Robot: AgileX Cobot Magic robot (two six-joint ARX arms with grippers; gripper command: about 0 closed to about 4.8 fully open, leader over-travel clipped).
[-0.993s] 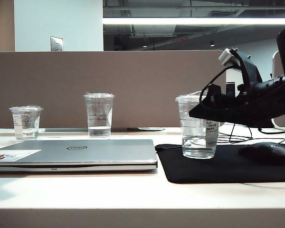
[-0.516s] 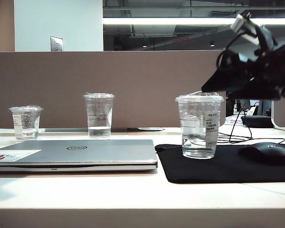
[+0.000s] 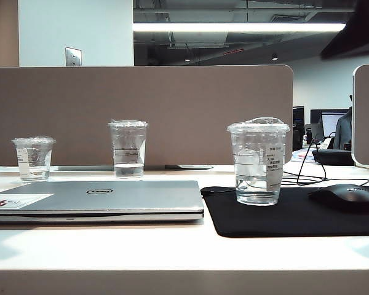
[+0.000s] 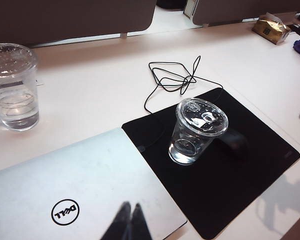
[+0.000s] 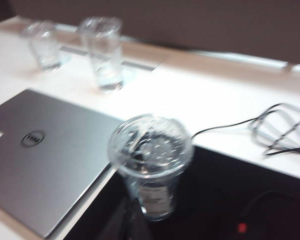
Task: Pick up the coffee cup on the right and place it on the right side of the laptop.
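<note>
The left claw [image 4: 127, 220] hangs over the laptop [image 3: 98, 200] lid, fingers pressed together, holding nothing. The right claw [image 5: 130, 220], also pressed together and empty, sits up and to the right of the coffee cup [image 3: 257, 161]. That cup stands upright on the black mat [image 3: 295, 215], just right of the laptop's edge. Three cups stand on the desk [image 3: 184, 249]; one mouse [image 3: 344, 196].

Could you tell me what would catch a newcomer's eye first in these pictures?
The coffee cup stands upright on the black mouse pad, just right of the closed laptop, with a dark mouse further right. Two more clear cups stand behind the laptop. The left gripper, shut, hovers over the laptop lid; the right gripper, shut, hangs high and to the right of the cup.
</note>
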